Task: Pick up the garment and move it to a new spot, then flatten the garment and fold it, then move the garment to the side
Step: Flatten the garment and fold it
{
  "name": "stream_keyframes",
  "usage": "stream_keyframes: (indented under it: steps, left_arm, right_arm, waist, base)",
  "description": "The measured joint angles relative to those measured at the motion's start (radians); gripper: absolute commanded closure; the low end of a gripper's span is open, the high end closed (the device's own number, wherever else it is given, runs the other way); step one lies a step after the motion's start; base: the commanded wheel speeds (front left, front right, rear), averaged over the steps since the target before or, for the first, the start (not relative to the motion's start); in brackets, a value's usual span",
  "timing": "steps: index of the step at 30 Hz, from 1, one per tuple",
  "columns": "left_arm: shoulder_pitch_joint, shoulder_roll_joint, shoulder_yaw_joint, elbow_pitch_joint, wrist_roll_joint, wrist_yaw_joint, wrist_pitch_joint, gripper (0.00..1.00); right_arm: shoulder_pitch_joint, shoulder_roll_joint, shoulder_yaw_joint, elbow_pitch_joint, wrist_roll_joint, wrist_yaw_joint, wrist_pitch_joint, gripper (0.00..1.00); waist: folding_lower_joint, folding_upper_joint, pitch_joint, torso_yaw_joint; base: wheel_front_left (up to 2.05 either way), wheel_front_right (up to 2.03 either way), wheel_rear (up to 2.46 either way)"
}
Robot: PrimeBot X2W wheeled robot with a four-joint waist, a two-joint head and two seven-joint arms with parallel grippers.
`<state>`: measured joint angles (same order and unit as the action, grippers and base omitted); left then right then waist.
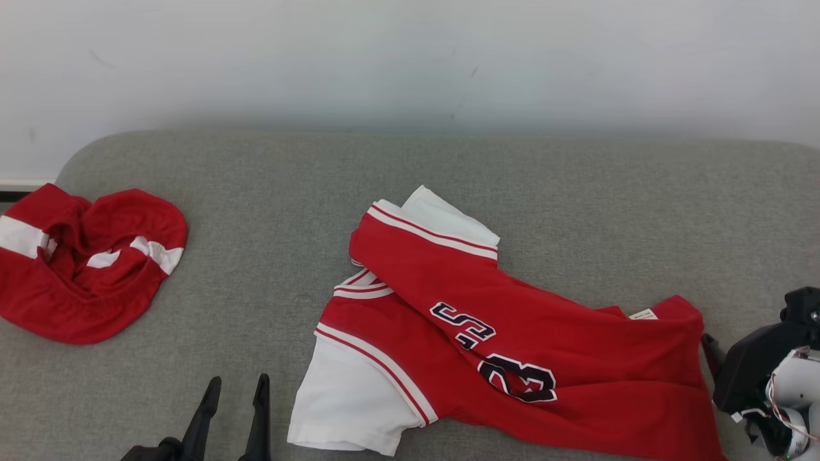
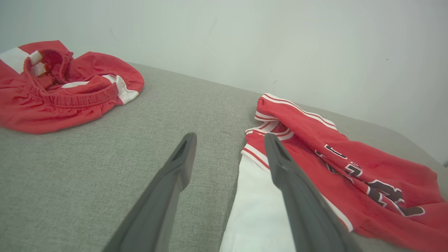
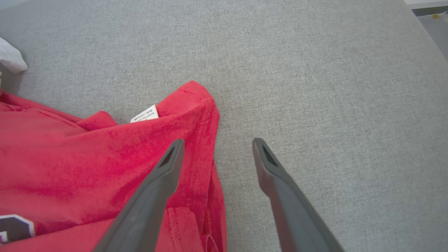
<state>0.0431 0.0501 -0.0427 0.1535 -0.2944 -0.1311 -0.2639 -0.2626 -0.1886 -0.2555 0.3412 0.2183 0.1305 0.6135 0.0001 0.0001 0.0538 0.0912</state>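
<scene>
The garment (image 1: 487,333) is a red jersey with white sleeves and dark lettering, lying crumpled and partly folded over itself in the middle of the grey cushion (image 1: 608,205). My left gripper (image 1: 238,381) stands open at the lower left, just left of the jersey's white sleeve (image 2: 259,210), with nothing between its fingers. In the left wrist view my left gripper (image 2: 230,137) points past the garment's (image 2: 301,122) striped collar edge. My right gripper (image 3: 217,141) is open above the garment's (image 3: 87,157) hem corner with its white label (image 3: 144,113). In the head view my right gripper (image 1: 710,346) is beside the jersey's right end.
A second red item with white stripes and an elastic waistband, a pair of shorts (image 1: 83,269), lies bunched at the cushion's far left; the shorts (image 2: 59,94) sit ahead-left of my left gripper. A pale wall (image 1: 410,57) runs behind the cushion.
</scene>
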Motion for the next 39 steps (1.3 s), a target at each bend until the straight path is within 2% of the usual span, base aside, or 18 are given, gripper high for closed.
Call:
stream_keyframes:
  steps: [9, 18, 19, 20, 21, 22, 23, 24, 32, 39]
  left_arm:
    - [-0.015, 0.009, -0.009, -0.014, 0.004, 0.000, 0.000, 0.00]
    - [-0.041, 0.014, -0.024, -0.015, 0.004, 0.000, 0.000, 0.00]
    - [-0.043, 0.014, -0.026, -0.014, 0.004, 0.000, 0.000, 0.00]
    - [-0.045, 0.014, -0.028, -0.014, 0.004, 0.000, 0.000, 0.00]
    - [-0.046, 0.014, -0.029, -0.014, 0.004, 0.000, 0.000, 0.00]
    - [-0.047, 0.015, -0.029, -0.013, 0.004, 0.000, 0.000, 0.00]
    - [-0.048, 0.016, -0.028, -0.012, 0.004, 0.000, 0.000, 0.00]
    - [-0.049, 0.017, -0.028, -0.012, 0.004, 0.000, 0.000, 0.00]
    - [-0.050, 0.016, -0.021, -0.007, 0.004, 0.000, 0.000, 0.00]
    - [-0.050, 0.013, -0.021, -0.008, 0.002, 0.000, 0.000, 0.00]
  right_arm:
    - [-0.136, -0.012, -0.053, 0.222, -0.114, 0.000, -0.098, 0.00]
    - [-0.220, -0.026, -0.044, 0.394, -0.150, 0.000, -0.162, 0.00]
    - [-0.227, -0.029, -0.042, 0.405, -0.150, 0.000, -0.170, 0.08]
    - [-0.232, -0.031, -0.038, 0.416, -0.150, 0.000, -0.178, 0.36]
    - [-0.236, -0.032, -0.035, 0.425, -0.149, 0.000, -0.185, 0.58]
    - [-0.241, -0.032, -0.032, 0.435, -0.147, 0.000, -0.193, 0.69]
    - [-0.247, -0.033, -0.028, 0.443, -0.144, 0.000, -0.200, 0.91]
    - [-0.251, -0.033, -0.024, 0.449, -0.141, 0.000, -0.210, 1.00]
    - [-0.259, -0.047, 0.017, 0.465, -0.139, 0.002, -0.285, 1.00]
    - [-0.318, -0.042, 0.049, 0.388, -0.059, 0.002, -0.301, 1.00]
  waist:
    - [0.0000, 0.0000, 0.049, 0.029]
    - [0.0000, 0.0000, 0.095, 0.054]
    - [0.0000, -0.0001, 0.097, 0.056]
    - [0.0000, -0.0001, 0.099, 0.058]
    - [0.0000, -0.0001, 0.101, 0.060]
    - [0.0000, -0.0002, 0.103, 0.062]
    - [0.0000, -0.0001, 0.104, 0.063]
    - [0.0000, -0.0001, 0.104, 0.063]
    - [0.0000, -0.0001, 0.096, 0.058]
    - [-0.0001, 0.0000, 0.097, 0.051]
  base:
    - [0.00, 0.00, 0.00]
    - [0.00, 0.00, 0.00]
    - [0.00, 0.00, 0.00]
    - [0.00, 0.00, 0.00]
    - [0.00, 0.00, 0.00]
    - [0.00, 0.00, 0.00]
    - [0.00, 0.00, 0.00]
    - [0.00, 0.00, 0.00]
    - [0.00, 0.00, 0.00]
    - [0.00, 0.00, 0.00]
